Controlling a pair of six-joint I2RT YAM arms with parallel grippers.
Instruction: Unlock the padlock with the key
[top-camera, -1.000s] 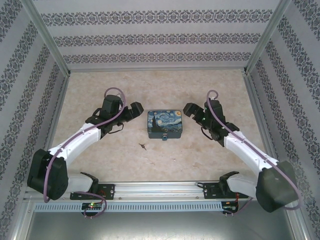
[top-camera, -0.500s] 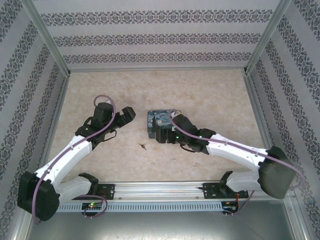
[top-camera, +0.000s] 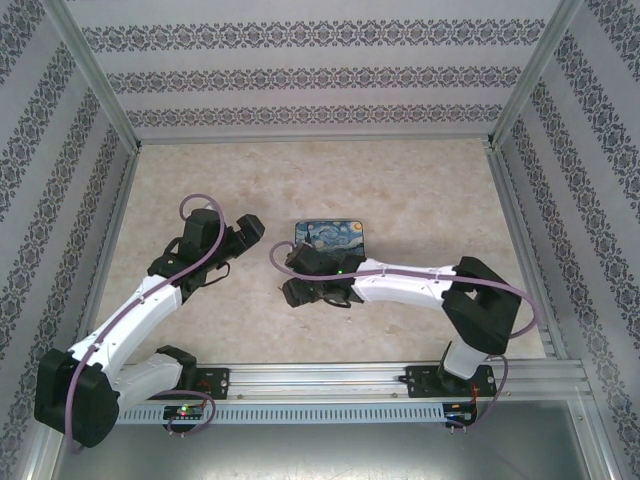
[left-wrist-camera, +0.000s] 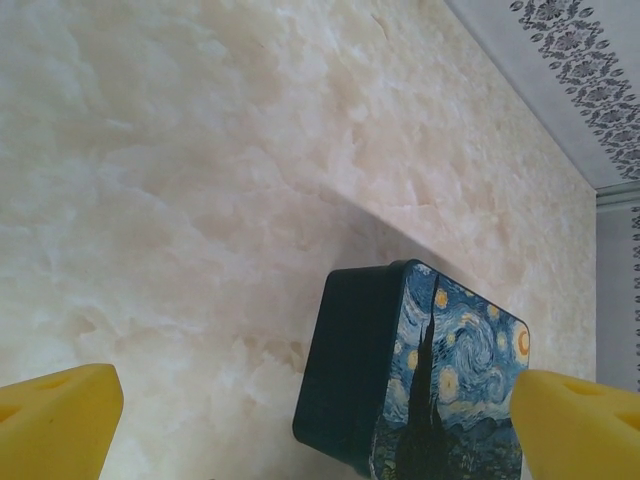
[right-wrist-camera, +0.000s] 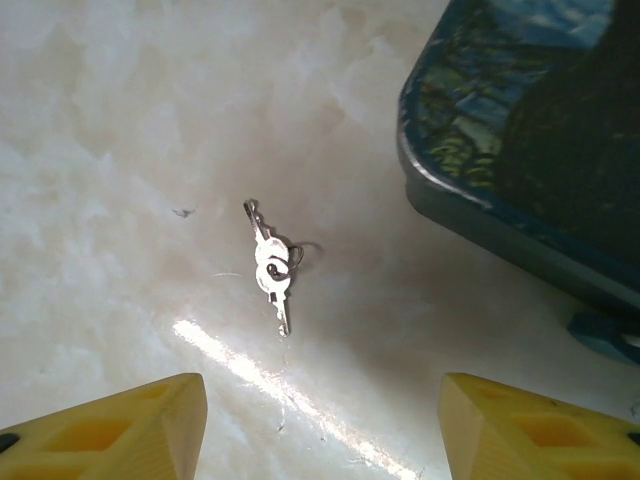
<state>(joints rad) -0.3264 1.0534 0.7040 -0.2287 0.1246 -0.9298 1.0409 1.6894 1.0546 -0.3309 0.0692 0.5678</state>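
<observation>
1. Toward the near edge of the table (top-camera: 400, 180), left of centre, the right gripper (top-camera: 284, 274) is seen from above. It is hung just off the near-left corner of the box (top-camera: 335, 233), and what lies under it is covered.
2. From the right wrist, that spot is opened up. Two keys are shown flat on the table on a small ring, ahead of the yellow fingertips (right-wrist-camera: 110, 430). The jaws are parted and nothing is gripped.
3. Part of the blue-teal padlock (right-wrist-camera: 603, 335) is caught at that view's right edge, just beside the box's near side.
4. The left gripper (top-camera: 256, 228) is held left of the box, spread wide and empty. The box's painted lid is given by its wrist view.
5. A second ago the right arm (top-camera: 410, 282) was right of the box. It has been swung across the near side to the keys, so the padlock, then plain from above, is now covered. Box and keys are left unmoved.
</observation>
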